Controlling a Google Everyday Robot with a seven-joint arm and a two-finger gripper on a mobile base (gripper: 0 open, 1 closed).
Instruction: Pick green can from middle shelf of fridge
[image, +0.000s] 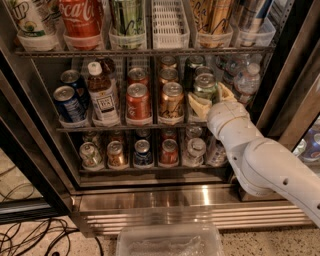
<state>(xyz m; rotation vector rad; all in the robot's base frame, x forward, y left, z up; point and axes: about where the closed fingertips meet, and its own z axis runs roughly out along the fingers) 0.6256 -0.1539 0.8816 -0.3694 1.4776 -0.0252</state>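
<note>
The fridge (150, 200) stands open in front of me. Its middle shelf (125, 126) holds lanes of short cans and bottles. The front green can (205, 84) is held above the lane right of the copper-orange can (172, 100), with more green cans (194, 64) behind it. My gripper (212, 99) reaches in from the lower right on a white arm (270, 165). Its pale fingers (199, 106) sit on both sides of the front green can's lower body and are closed against it. The can is held upright just off the shelf, its base hidden by the gripper.
On the same shelf are a red can (138, 100), a tea bottle (102, 97), blue cans (67, 102) and water bottles (247, 80). Tall cans stand above, small cans (142, 152) below. The dark door edge (290, 85) is at the right. A clear bin (170, 242) and cables (30, 237) lie on the floor.
</note>
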